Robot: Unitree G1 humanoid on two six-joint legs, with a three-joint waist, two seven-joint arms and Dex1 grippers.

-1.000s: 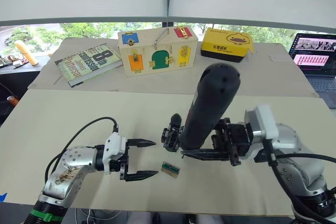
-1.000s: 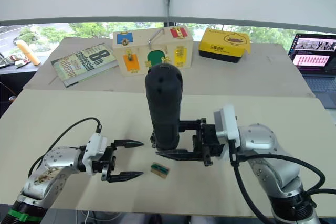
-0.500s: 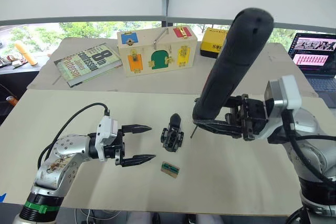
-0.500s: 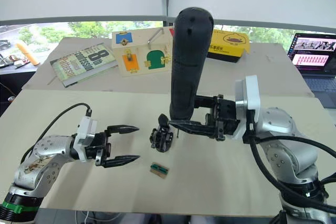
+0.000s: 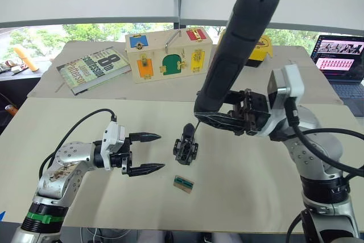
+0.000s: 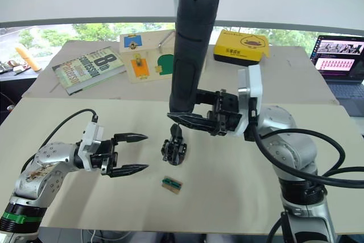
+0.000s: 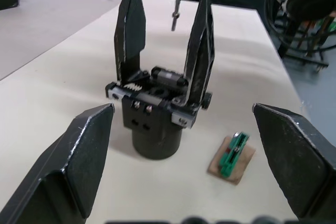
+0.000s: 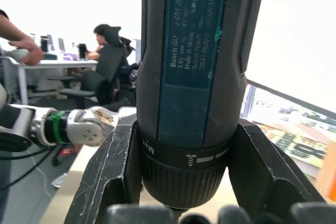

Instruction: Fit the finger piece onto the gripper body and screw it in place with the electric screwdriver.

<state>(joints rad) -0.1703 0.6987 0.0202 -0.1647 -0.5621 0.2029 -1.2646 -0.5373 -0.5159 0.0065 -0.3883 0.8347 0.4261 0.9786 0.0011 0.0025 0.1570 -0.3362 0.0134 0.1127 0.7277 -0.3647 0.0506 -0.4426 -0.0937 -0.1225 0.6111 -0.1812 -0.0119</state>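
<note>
The gripper body stands on the tan table, a small black block on a round base. A tapered black finger piece rises from it beside a second one. My right gripper is shut on the electric screwdriver, which tilts up and to the right. Its thin bit hangs just above the gap between the two upright pieces. My left gripper is open on the body's left, a short gap away, nothing between its fingers.
A flat tan-and-green block lies in front of the gripper body. On the far table sit a book, a wooden latch box, a yellow box and a laptop. People sit at desks behind.
My right arm has lifted the screwdriver a little higher, then swung it left, bringing the bit from beside the gripper body to just above it. My left gripper has edged up and away slightly, still open.
</note>
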